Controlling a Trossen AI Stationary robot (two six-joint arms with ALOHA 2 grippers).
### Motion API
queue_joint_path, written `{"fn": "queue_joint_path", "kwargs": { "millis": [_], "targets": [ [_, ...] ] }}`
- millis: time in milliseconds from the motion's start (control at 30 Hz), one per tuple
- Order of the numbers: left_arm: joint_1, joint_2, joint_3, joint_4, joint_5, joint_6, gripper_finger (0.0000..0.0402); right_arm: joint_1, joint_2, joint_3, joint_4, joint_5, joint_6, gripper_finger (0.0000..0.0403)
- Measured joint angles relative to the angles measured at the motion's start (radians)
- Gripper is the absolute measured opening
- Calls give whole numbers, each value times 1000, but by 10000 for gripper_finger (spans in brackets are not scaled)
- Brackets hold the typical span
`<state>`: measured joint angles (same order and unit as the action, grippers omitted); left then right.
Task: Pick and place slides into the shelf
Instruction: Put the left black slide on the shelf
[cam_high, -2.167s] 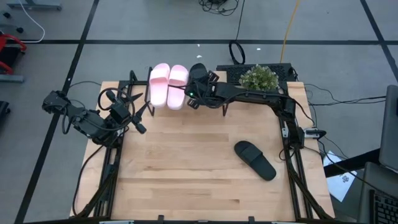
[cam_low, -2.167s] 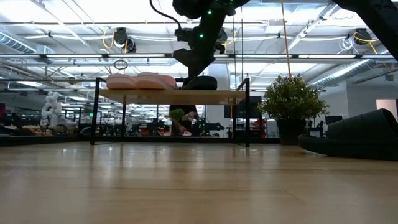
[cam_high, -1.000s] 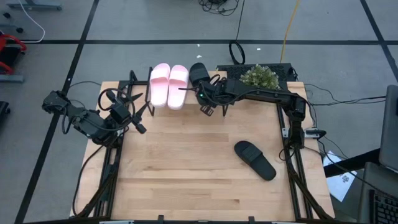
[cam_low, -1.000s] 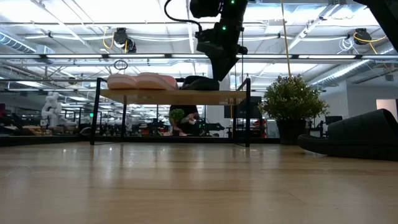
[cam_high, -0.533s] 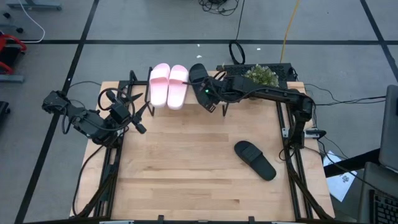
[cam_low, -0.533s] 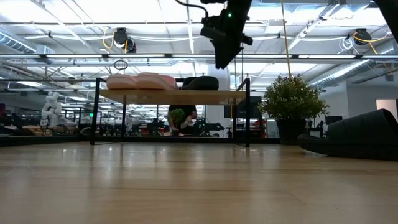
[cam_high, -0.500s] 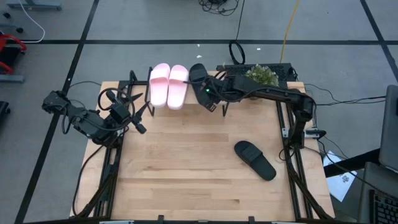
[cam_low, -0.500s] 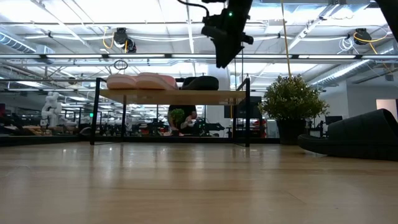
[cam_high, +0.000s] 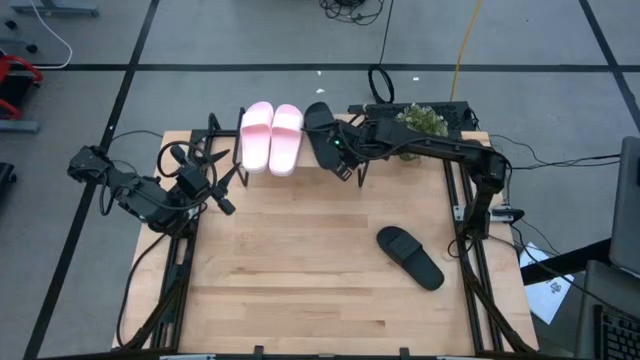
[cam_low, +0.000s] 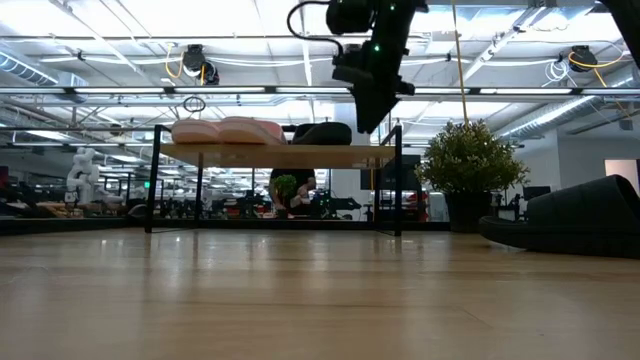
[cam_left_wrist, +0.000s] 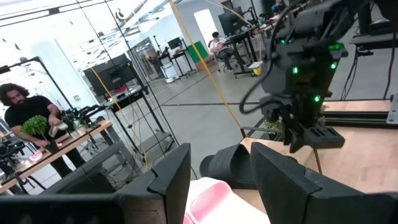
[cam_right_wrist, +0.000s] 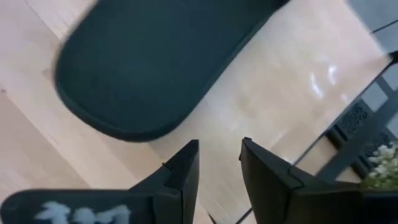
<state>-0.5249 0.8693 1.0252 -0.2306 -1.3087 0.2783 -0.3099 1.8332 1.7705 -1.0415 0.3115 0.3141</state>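
On the bench (cam_high: 300, 270) the last black slide (cam_high: 410, 256), light and bendy, suits a strap grab; right tool (cam_high: 345, 163) released.

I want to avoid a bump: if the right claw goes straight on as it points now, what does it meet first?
Probably the shelf board, just beside the black slide; the right claw, open, points down there. Depth is unclear.

Pink slides (cam_high: 270, 136) pale; black slide (cam_high: 320, 131) on light-wood shelf (cam_low: 280, 154), black legs; second black slide (cam_high: 409, 256) on blond tabletop (cam_high: 300, 270); green plant (cam_high: 420, 120)
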Motion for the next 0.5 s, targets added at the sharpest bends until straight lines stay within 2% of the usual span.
{"fn": "queue_joint_path", "kwargs": {
  "millis": [500],
  "targets": [
    [0, 0, 0, 0, 0, 7, 175, -23, 1, -6, 64, -2, -8, 109]
  ]
}}
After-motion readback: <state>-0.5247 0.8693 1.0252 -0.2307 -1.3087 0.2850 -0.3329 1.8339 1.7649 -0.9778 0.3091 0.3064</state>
